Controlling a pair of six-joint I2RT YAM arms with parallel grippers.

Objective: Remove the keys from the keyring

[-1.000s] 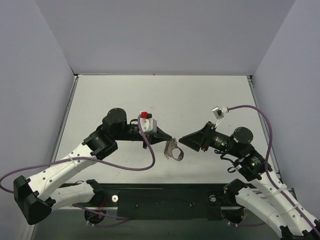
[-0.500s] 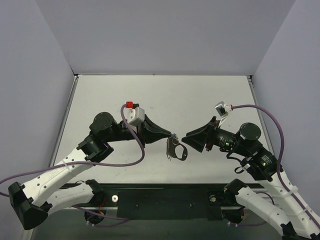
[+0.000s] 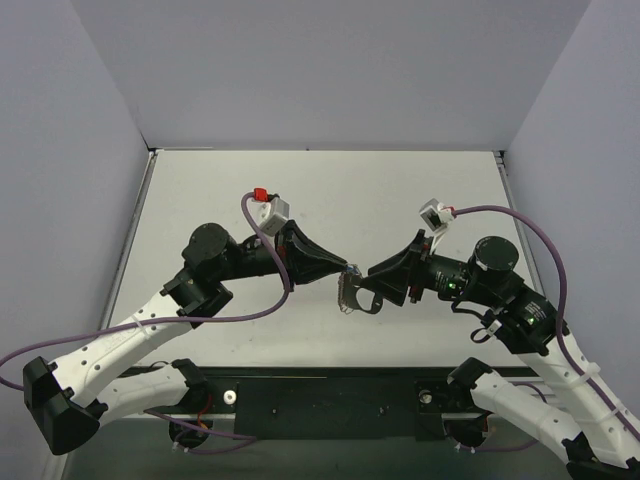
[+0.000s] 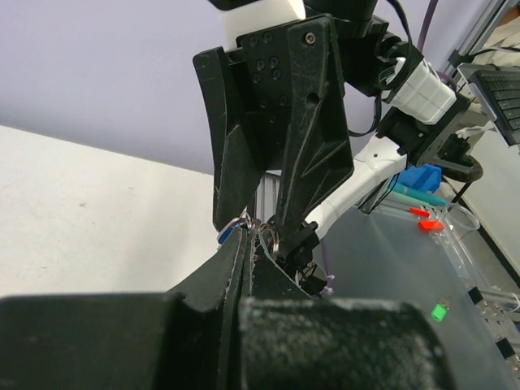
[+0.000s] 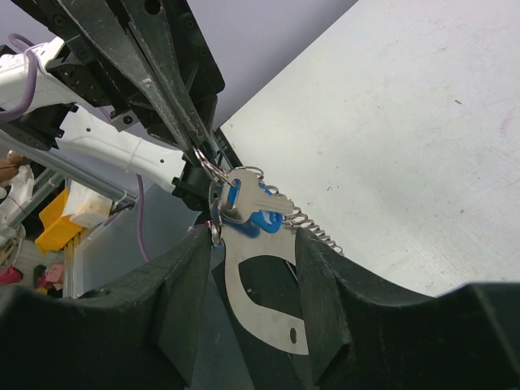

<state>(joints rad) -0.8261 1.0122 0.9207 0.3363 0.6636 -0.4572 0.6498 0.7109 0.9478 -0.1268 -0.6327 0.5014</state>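
Note:
The keyring (image 3: 352, 297), a flat silver-grey loop with a coiled chain (image 5: 317, 234), hangs in the air between my two grippers. My right gripper (image 3: 374, 287) is part open round the flat loop (image 5: 262, 302), with a finger on each side. A small silver key with a blue head (image 5: 248, 201) lies on the loop's top end. My left gripper (image 3: 345, 272) is shut, and its tips pinch the small wire ring (image 5: 207, 169) by the key. In the left wrist view the blue head (image 4: 227, 236) and the wire ring (image 4: 269, 236) show at my left gripper's tips (image 4: 248, 234).
The white table (image 3: 330, 200) lies below, with grey walls on three sides. A black base rail (image 3: 330, 395) runs along the near edge. Purple cables (image 3: 500, 215) loop off both wrists.
My left wrist has rolled and its tips have risen. My right gripper has closed a little round the flat loop, which has swung up towards it.

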